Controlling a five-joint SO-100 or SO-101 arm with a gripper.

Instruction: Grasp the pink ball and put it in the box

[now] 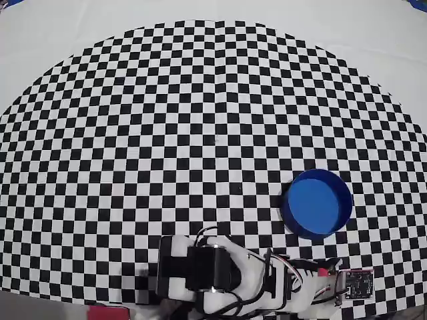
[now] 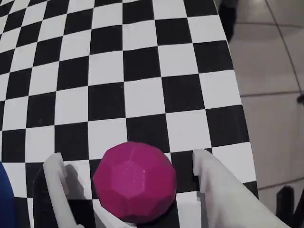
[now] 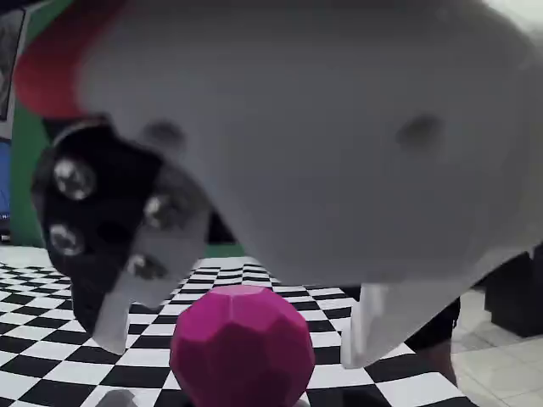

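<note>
The pink ball [image 2: 135,183] is a faceted magenta sphere resting on the checkered mat, low in the wrist view. My gripper [image 2: 128,160] is open and straddles it. One white finger [image 2: 54,168] stands to its left and the other [image 2: 205,164] to its right, with a gap on both sides. The fixed view shows the same: the ball [image 3: 242,343] sits between the fingertips of the gripper [image 3: 231,349], untouched. The box [image 1: 316,203] is a round blue container on the mat, just beyond my arm [image 1: 220,273] in the overhead view. A blue sliver of the box [image 2: 4,199] shows at the wrist view's left edge.
The checkered mat [image 1: 200,120] covers the table. Its edge [image 2: 237,95] runs close to the right of the ball in the wrist view, with tiled floor [image 2: 275,71] beyond it. The arm's body fills most of the fixed view.
</note>
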